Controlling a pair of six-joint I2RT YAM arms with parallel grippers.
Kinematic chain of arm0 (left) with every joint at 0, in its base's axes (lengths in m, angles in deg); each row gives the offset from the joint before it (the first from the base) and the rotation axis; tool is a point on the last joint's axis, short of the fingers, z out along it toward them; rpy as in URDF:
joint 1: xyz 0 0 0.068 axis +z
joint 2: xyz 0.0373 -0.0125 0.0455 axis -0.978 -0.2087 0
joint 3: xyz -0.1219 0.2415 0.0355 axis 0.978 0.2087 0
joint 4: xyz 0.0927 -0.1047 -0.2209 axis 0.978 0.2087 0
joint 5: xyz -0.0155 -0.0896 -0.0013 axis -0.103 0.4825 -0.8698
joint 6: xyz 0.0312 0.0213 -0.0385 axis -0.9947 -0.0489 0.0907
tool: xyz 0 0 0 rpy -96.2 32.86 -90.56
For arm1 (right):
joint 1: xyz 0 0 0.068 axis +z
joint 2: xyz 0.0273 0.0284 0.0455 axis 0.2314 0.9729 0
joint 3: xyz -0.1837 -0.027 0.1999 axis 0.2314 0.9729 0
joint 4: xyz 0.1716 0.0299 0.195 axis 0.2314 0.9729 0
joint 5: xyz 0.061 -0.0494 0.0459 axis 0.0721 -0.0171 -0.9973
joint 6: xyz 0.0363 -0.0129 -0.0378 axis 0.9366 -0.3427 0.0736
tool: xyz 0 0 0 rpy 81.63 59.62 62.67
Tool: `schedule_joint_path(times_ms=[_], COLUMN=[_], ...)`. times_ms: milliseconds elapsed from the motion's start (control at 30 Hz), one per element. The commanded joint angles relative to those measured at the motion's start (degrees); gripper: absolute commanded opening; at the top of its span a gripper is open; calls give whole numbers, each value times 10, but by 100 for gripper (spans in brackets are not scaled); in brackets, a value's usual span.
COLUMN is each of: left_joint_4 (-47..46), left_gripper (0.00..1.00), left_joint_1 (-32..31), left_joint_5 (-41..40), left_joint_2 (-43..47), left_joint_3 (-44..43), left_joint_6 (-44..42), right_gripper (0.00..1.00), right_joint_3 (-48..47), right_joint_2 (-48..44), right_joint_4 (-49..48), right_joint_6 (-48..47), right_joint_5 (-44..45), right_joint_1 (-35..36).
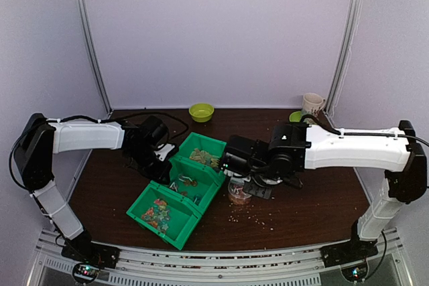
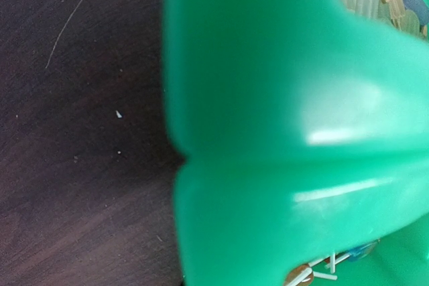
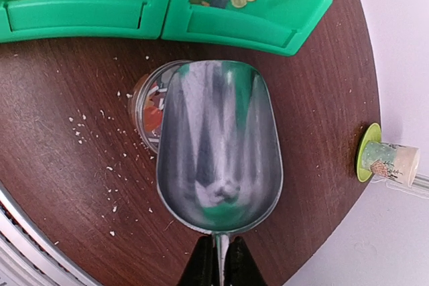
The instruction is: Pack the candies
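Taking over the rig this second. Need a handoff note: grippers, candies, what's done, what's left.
Left gripper: shut, against the outer wall of the green bins. Most likely gripping the wall.
Right gripper: shut on the handle of the scoop, which is empty and held over the clear cup.
Candies: in all three bins.
Done: the cup holds some orange-red pieces.
Left: probably more scoops into the cup.

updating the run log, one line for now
right gripper: shut on scoop | scoop: empty, over jar | left gripper: shut, at green bins
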Motion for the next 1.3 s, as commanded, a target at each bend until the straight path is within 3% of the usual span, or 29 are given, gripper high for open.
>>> schedule_joint_path(times_ms=[0,433,667,733,967,1100,1267], left_joint_4=[-31,-6,-24,-57,-142,-97,-32], left_gripper=[0,0,0,0,0,0,0], left_joint_1=[2,-11,-10,-9,-8,-8,-9], left_joint_5=[40,42,157,227,355,285,138], left_joint_2=[11,6,21,27,7,20,39], left_joint_3=[-30,-28,26,58,134,124,92], left_joint_6=[1,-18,7,22,82,59,30], right_gripper=[0,0,0,0,0,0,0], right_joint_3=[-22,-96,-154,-170,-177,-189,-189], right_joint_2=[-50,16,61,68,32,51,73], right_joint_4=[-12,-1,23,31,-8,20,50], right_joint_6=[6,-12,-30,-29,-31,-37,-48], right_joint_5=[22,69,51,55,7,15,20], right_joint_1=[-15,-28,-24,-21,-19,-15,-6])
